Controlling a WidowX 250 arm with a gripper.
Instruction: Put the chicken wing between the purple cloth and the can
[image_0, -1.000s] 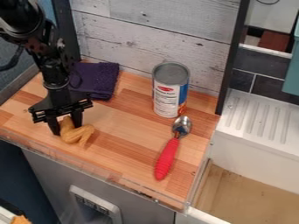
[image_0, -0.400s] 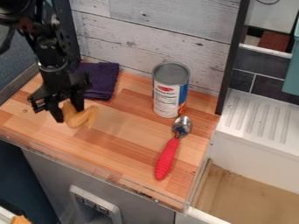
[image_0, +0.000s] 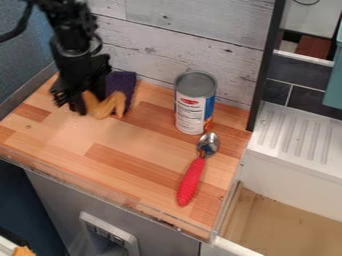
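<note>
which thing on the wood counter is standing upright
The can with the metal top: it stands on end, while the red-handled spoon and purple cloth lie flat and the hand holds the chicken wing.

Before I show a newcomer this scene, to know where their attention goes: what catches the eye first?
Probably the red-handled spoon, lying right of center near the counter's front. Next, the tall can behind it, and the black gripper at upper left with the chicken wing.

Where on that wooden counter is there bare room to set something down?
Mostly the wide patch of counter between its front edge, the gripper and the red-handled spoon. A smaller patch lies between the purple cloth and the can. The cloth's corner is crowded by gripper and chicken wing.
</note>
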